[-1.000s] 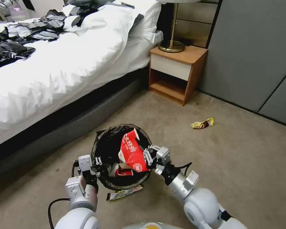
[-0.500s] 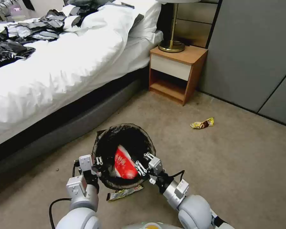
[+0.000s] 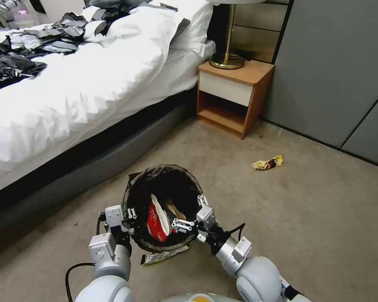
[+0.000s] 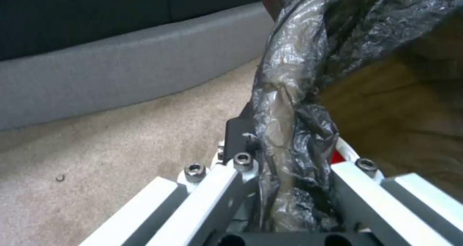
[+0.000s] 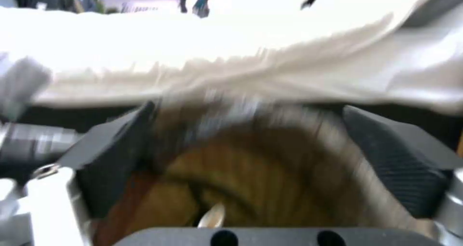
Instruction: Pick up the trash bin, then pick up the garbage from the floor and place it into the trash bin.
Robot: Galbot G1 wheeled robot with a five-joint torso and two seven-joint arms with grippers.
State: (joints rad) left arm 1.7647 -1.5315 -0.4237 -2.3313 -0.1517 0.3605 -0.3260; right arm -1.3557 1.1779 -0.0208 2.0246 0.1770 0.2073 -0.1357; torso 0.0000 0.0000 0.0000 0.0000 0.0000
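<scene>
The trash bin (image 3: pixel 164 171), a round bucket lined with a crinkled black bag, hangs low in front of me. My left gripper (image 3: pixel 128 216) is shut on its near-left rim; in the left wrist view the left gripper (image 4: pixel 289 155) pinches the bag-covered rim (image 4: pixel 289 94). A red-and-white wrapper (image 3: pixel 157 218) stands on edge inside the bin, free of any grip. My right gripper (image 3: pixel 191 213) is open over the bin's near-right rim, and its black pads (image 5: pixel 120 155) stand wide apart above the bin's inside. More garbage lies on the carpet: a yellow-brown wrapper (image 3: pixel 267 162) to the far right.
A greenish wrapper (image 3: pixel 164 254) lies on the floor just under the bin's near side. The bed (image 3: pixel 71 96) runs along the left, with dark clothes on top. A wooden nightstand (image 3: pixel 235 96) with a lamp stands behind, and a grey wall panel (image 3: pixel 336 71) is at right.
My right gripper has let go of the red-and-white wrapper, which dropped into the bin and settled on edge. The right gripper stayed at the near rim. The left gripper kept its hold.
</scene>
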